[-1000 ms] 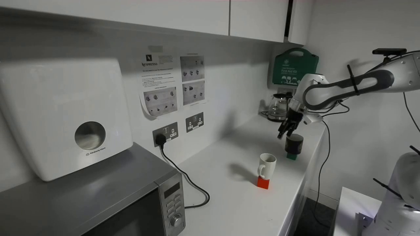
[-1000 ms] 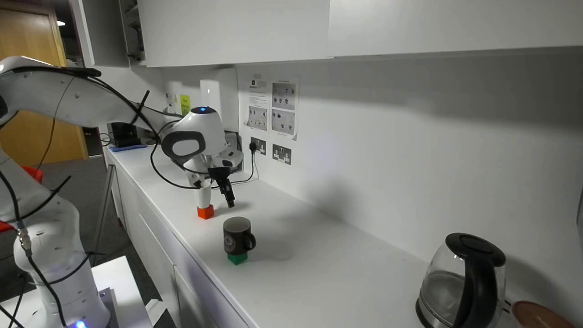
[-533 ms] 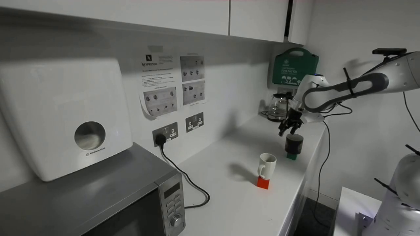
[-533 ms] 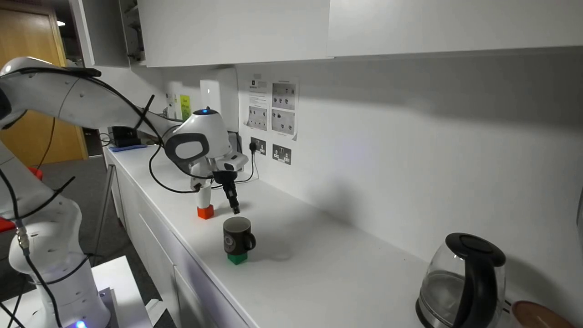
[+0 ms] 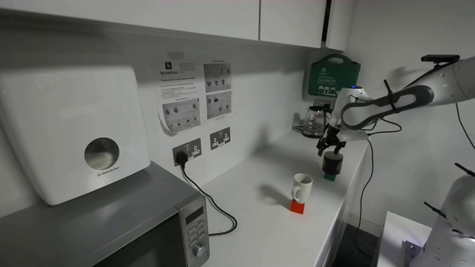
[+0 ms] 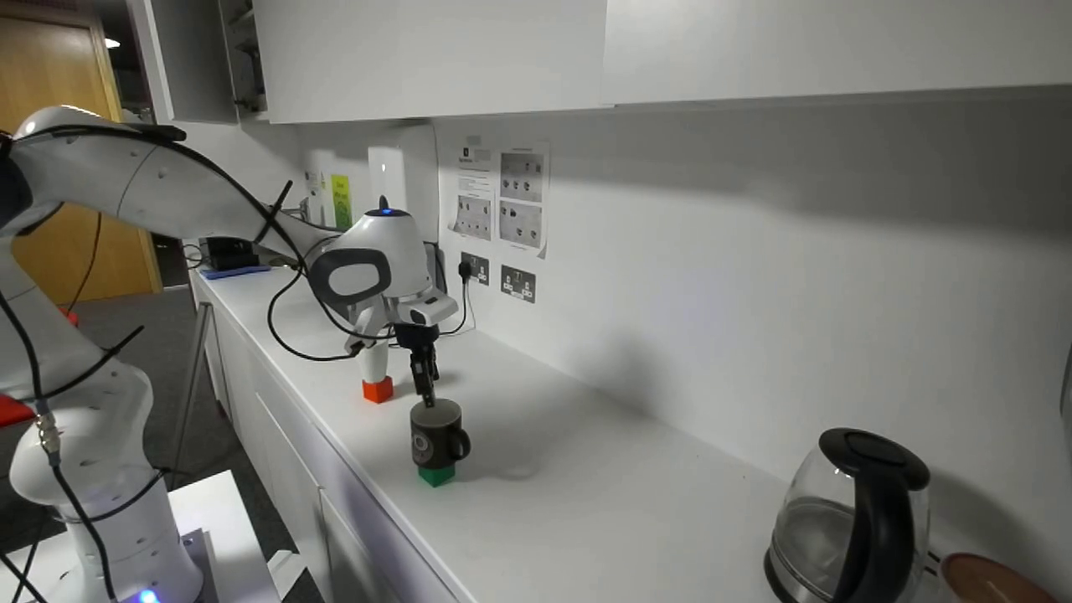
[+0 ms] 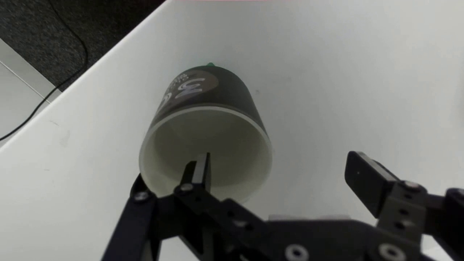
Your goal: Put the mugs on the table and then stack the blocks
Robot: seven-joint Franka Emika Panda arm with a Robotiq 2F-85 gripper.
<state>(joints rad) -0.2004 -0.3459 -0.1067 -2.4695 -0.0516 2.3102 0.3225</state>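
Just below the claw [image 7: 279, 157], we log the near mug [image 6: 435, 439] on the near block [image 6: 436, 476], itself on the counter [image 6: 603, 511]. In an exterior view: before the claw and to its left, we note the far mug [image 5: 302, 188] on the far block [image 5: 297, 207]; behind the claw, the kettle [image 5: 313, 124].

Upper middle in the wrist view, the dark mug [image 7: 208, 130] mostly hides the green block [image 7: 210, 64]; the left edge crops a cord [image 7: 86, 57].
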